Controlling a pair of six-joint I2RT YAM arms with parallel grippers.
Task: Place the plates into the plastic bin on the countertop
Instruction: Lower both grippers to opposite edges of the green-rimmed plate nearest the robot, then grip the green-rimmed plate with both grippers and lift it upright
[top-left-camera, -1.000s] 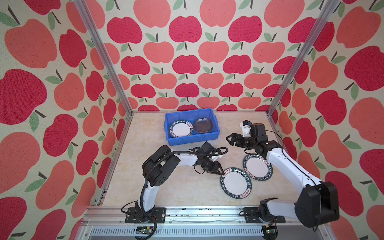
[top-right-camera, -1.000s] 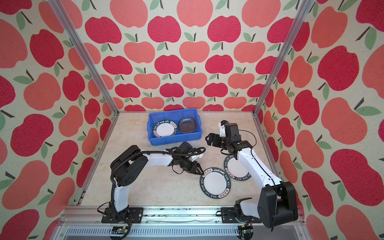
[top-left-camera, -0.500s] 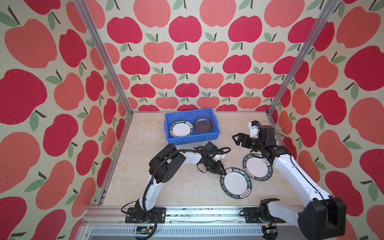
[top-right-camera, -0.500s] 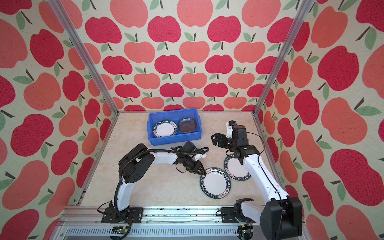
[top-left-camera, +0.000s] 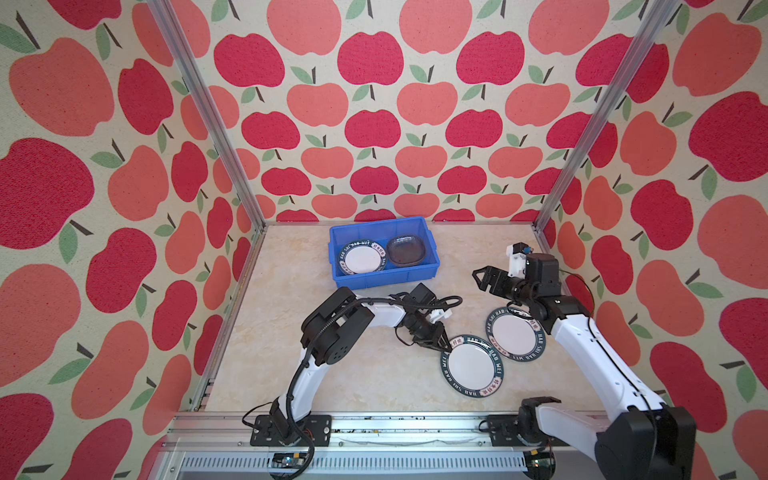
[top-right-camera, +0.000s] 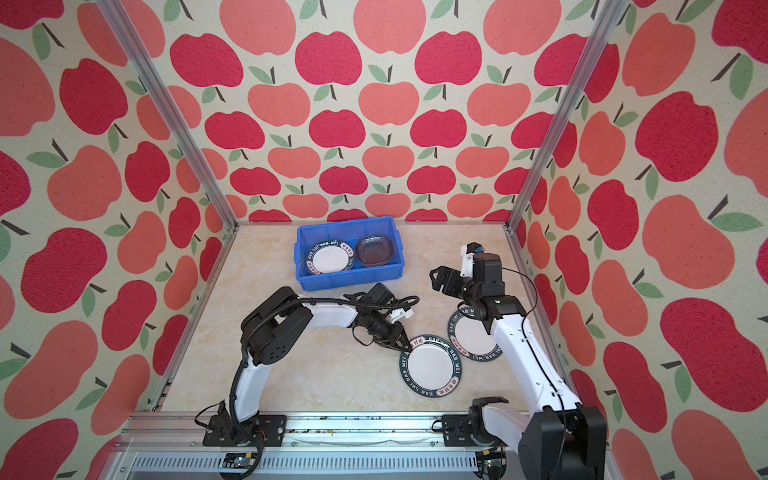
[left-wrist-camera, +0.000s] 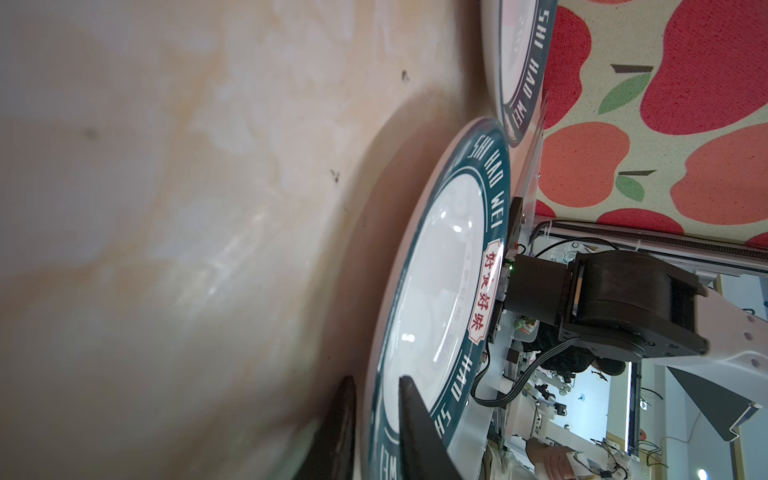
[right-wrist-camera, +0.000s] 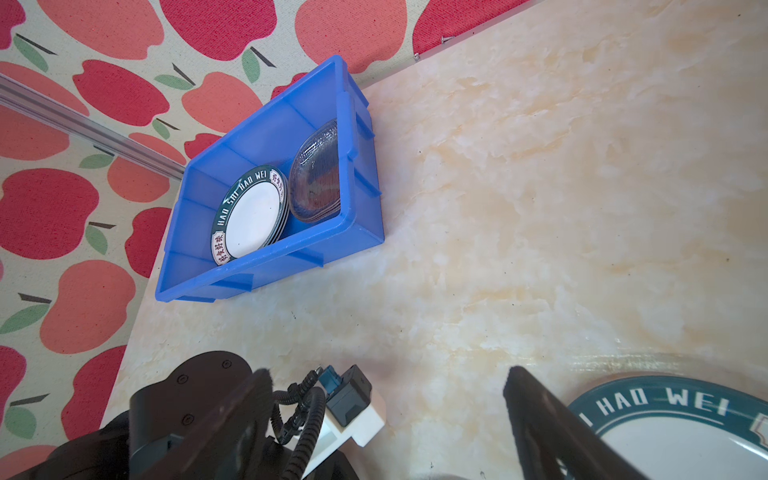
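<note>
green-rimmed round plate (top-left-camera: 471, 365): its nearest rim edge lies between the narrow-set jaws of your left gripper (top-left-camera: 441, 348); clamped or not, you cannot tell.

The left arm (top-left-camera: 384, 312) wore glossy white link shells between bulky black joint housings; a black corrugated cable (top-left-camera: 296, 376) ran along it, and a thin black wire (top-left-camera: 455, 299) looped by the wrist; the left pincer (top-left-camera: 441, 348) was black, with tapering pointed fingers; the right arm (top-left-camera: 590, 353) matched in white shells and black joints; the right pincer (top-left-camera: 478, 281) was black too; a white camera mount (top-left-camera: 515, 261) carried a blue plug; small screws dotted a black housing (right-wrist-camera: 183, 376); both base plates (top-left-camera: 286, 430) were black.
</note>
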